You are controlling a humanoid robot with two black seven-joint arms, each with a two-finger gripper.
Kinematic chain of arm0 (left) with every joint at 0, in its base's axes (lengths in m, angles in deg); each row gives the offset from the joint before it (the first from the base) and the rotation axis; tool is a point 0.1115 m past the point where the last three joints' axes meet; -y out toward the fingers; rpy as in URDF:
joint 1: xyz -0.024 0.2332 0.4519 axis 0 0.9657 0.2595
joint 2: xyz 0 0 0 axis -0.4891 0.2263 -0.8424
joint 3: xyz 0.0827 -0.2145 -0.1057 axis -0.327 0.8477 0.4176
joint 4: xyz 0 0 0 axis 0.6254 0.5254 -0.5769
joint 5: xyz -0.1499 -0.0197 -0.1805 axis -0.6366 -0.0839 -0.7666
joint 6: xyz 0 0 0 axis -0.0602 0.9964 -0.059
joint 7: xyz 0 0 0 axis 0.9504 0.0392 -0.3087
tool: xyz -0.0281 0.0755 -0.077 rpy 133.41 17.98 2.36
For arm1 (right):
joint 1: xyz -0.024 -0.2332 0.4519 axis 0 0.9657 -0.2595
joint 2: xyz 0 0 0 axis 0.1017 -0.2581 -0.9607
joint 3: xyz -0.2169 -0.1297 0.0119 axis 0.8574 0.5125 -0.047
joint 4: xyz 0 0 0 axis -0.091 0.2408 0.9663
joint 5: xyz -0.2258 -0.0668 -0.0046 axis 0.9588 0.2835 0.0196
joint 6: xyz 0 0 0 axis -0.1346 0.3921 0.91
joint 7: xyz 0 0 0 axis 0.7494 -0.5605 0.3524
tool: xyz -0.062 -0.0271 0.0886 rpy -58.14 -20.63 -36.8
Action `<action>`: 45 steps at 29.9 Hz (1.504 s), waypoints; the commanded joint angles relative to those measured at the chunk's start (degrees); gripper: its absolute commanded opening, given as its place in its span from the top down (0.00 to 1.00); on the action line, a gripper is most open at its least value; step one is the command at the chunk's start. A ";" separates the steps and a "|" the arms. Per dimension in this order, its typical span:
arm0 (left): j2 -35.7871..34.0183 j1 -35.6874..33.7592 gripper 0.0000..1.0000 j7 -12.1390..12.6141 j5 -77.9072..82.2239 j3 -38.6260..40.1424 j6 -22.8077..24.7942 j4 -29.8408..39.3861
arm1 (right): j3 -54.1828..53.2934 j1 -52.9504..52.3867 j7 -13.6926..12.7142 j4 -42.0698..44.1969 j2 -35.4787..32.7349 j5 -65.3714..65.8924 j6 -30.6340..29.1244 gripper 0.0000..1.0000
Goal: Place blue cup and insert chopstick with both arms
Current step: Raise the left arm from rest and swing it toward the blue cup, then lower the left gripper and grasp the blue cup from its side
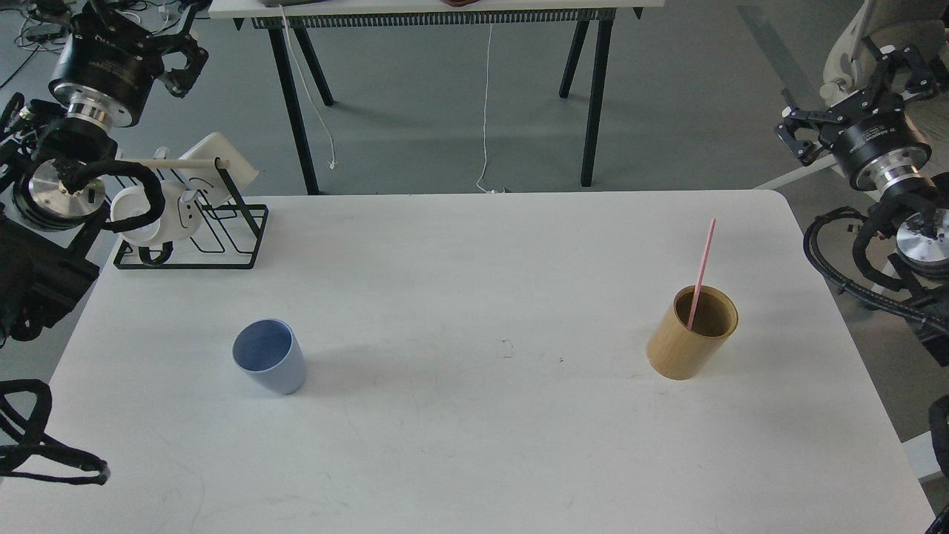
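The blue cup [269, 357] stands upright on the white table [474, 445] at the front left, nothing inside it. The pink chopstick [702, 267] leans inside a tan cylinder [692, 334] at the right. My left gripper [126, 26] hangs high at the far left, above and behind the rack and far from the cup; it looks open and holds nothing. Off the table's right edge, level with its back, my right gripper [845, 85] is open and empty, up and to the right of the chopstick.
A black wire rack [222, 241] with a pale wooden rod [185, 163] and white mugs [159, 211] sits at the table's back left corner. Beyond the table stands a second table with black legs [593, 96] and a hanging white cord [485, 104].
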 commanded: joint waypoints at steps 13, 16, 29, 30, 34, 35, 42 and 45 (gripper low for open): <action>-0.07 -0.09 0.00 0.46 0.48 -0.49 2.24 1.28 | -0.18 0.11 0.19 -0.43 -0.08 -0.01 0.00 0.01; -1.47 0.08 0.00 0.11 3.98 -2.42 2.24 4.87 | 0.08 0.02 0.19 -0.87 -0.25 -0.01 0.00 0.01; -19.65 7.81 0.02 -0.16 46.85 -3.13 0.26 38.61 | 0.08 0.02 0.19 -6.68 -3.24 0.08 0.00 0.01; -20.98 8.43 0.02 -0.16 49.85 -3.13 0.08 40.46 | 0.08 0.02 0.19 -6.68 -3.24 -0.01 0.00 0.01; -27.12 12.55 0.02 -0.16 59.88 -3.13 -0.36 48.02 | 0.08 0.11 0.19 -6.76 -3.33 -0.01 0.00 0.01; -28.62 13.44 0.02 -0.16 61.72 -3.13 -0.36 49.69 | 0.08 0.11 0.19 -6.76 -3.33 0.08 0.00 0.01; -38.65 22.49 0.04 -0.16 79.47 -3.04 -2.55 60.86 | -0.01 0.11 0.19 -6.68 -4.47 0.08 0.00 0.01; -40.93 24.34 0.04 -0.16 84.84 -3.22 -3.35 61.05 | -0.01 0.20 0.19 -6.68 -4.73 0.08 0.00 0.01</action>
